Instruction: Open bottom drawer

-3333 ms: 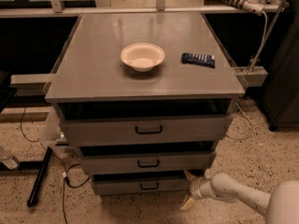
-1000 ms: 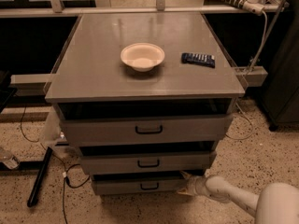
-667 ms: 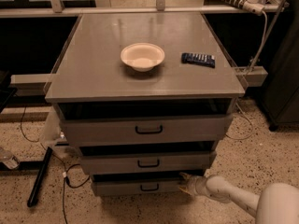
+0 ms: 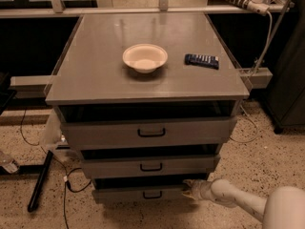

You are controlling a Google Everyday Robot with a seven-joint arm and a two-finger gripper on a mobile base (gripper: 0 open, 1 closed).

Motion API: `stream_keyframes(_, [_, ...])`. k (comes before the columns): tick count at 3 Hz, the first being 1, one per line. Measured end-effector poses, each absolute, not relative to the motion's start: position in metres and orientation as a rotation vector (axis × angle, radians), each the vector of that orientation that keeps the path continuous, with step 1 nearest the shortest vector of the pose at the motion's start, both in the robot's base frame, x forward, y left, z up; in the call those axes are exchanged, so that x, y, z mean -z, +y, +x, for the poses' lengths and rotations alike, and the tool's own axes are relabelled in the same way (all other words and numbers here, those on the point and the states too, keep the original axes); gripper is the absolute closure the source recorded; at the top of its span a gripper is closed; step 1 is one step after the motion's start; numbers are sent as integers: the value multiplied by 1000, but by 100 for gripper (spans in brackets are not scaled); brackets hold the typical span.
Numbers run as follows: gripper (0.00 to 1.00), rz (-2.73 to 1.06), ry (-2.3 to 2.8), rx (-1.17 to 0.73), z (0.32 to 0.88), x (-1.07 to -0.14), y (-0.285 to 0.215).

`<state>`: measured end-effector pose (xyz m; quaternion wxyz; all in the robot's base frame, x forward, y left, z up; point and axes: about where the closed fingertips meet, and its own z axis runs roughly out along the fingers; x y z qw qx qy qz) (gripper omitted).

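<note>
**Hand at right end of bottom drawer front**

The bottom drawer (image 4: 119,195) is found lowest of the three grey fronts in the cabinet, just above the speckled floor. Its long axis runs left to right across the view. A small black pull handle (image 4: 152,194) is noted at the centre of the front.

The hand (image 4: 190,190) is seen low at the right end of that front, at its corner. It is touching the front or just beside it; which cannot be told. The handle lies to the hand's left, near but apart, along the drawer's long axis. The pale arm (image 4: 238,202) is seen entering from the lower right.

Whether the hand is spread or pressed together cannot be told. Nothing is seen to be held.

The drawer is judged slightly drawn out. The next move is judged to turn on a pull toward the camera.

A cream bowl (image 4: 145,57) and a dark remote (image 4: 202,60) are noted on the tabletop (image 4: 95,75).
</note>
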<state>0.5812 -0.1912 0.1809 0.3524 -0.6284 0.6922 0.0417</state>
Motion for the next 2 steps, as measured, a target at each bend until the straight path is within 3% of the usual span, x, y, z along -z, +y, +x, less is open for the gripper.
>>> stream_keyframes(1, [100,-1626,1791,-108,581,-183,-191])
stream_keyframes(2, [81,-1626,1791,-108,581,-183,-191])
